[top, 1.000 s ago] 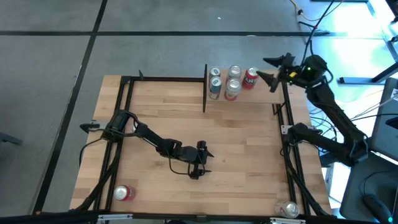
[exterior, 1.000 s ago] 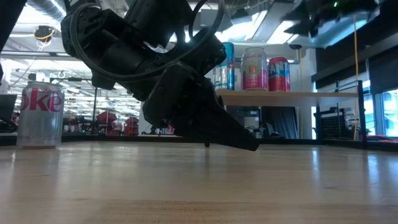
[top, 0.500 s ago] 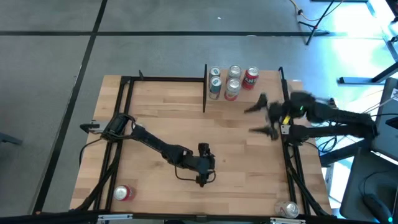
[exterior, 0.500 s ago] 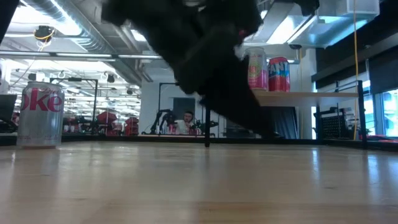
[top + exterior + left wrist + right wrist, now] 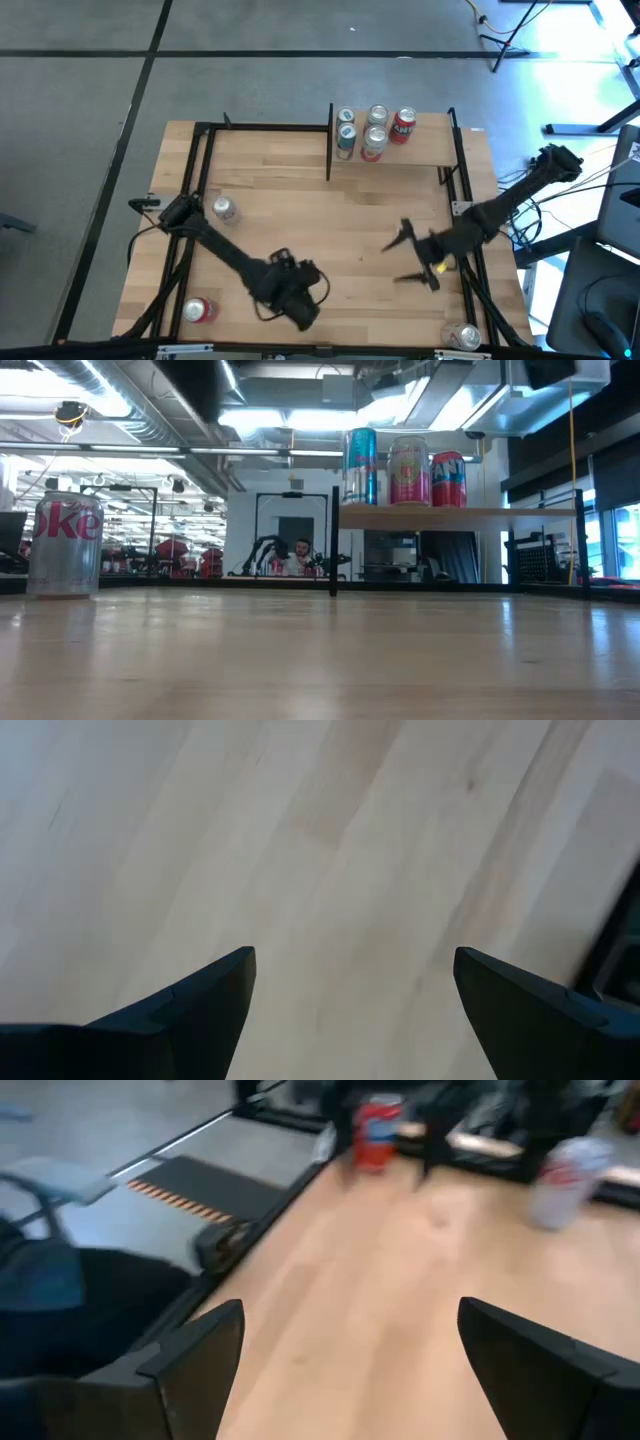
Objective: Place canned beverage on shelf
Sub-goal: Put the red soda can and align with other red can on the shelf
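Observation:
The shelf (image 5: 400,150) is a small light-wood board on black posts at the table's far right; in the low view its board (image 5: 460,515) stands raised. Several cans (image 5: 374,138) stand upright on it (image 5: 408,470). A silver can (image 5: 222,208) stands on the table at the left (image 5: 65,545). A red can (image 5: 197,310) is at the near left, another silver can (image 5: 465,337) at the near right. My left gripper (image 5: 300,308) is open over bare wood near the front (image 5: 350,970). My right gripper (image 5: 408,258) is open and empty at the right middle (image 5: 350,1330).
A black frame (image 5: 200,130) runs along the tabletop's edges. A black upright post (image 5: 329,140) stands at the shelf's left end. Bare wood lies between the two grippers and in front of the shelf. A person shows far off in the room (image 5: 302,555).
My right gripper has swung fast from beside the shelf's far right end toward the near edge, staying open, and now points toward the table's left. My left gripper has gone from the table's middle toward the near left, out of the low view, uncovering the silver can at the left.

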{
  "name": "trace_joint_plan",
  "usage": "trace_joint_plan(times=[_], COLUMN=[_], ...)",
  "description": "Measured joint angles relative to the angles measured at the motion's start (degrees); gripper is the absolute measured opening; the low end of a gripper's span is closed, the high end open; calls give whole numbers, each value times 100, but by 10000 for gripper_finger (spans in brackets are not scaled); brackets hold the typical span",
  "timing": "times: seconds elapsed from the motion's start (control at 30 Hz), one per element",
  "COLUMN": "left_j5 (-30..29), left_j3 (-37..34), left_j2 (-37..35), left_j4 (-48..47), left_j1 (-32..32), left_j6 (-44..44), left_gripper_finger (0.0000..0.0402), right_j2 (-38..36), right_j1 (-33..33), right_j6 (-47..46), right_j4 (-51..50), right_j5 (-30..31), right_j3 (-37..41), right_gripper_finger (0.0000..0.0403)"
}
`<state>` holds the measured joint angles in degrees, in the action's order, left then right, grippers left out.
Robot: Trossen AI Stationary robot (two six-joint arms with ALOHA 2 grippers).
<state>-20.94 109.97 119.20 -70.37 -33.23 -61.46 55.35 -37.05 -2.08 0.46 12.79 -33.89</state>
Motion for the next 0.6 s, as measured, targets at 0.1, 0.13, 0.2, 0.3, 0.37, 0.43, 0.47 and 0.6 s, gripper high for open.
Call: trace_joint_plan(times=[0.1, 0.13, 0.2, 0.3, 0.37, 0.43, 0.47, 0.6], left_j5=[-14, -11, 151, 533, 664, 752, 772, 804], left_j3=[368, 442, 483, 485, 472, 470, 467, 463], left_j2=[-7, -7, -33, -120, -186, -224, -253, -304], left_j4=[-831, -1135, -1612, -2003, -1967, -1958, -1967, -1967], left_j1=[-285, -383, -568, -862, -1080, -1278, -1397, -1862], left_j6=[-974, -1392, -2210, -3278, -3678, -4155, -4356, -4988], left_gripper_finger=[334, 334, 334, 334, 334, 334, 334, 334], right_j2=[564, 735, 1075, 1456, 1580, 1623, 1624, 1624], right_j1=[-488, -638, -931, -1263, -1379, -1426, -1445, -1437], right_j6=[-93, -78, -74, -70, -70, -141, -217, -511], right_j4=[411, 550, 877, 1460, 1626, 1662, 1670, 1658], right_j5=[78, 84, 122, 368, 515, 526, 527, 526], right_j3=[0, 0, 2, 2, -29, -88, -97, -98], right_gripper_finger=[349, 349, 349, 349, 349, 349, 349, 349])
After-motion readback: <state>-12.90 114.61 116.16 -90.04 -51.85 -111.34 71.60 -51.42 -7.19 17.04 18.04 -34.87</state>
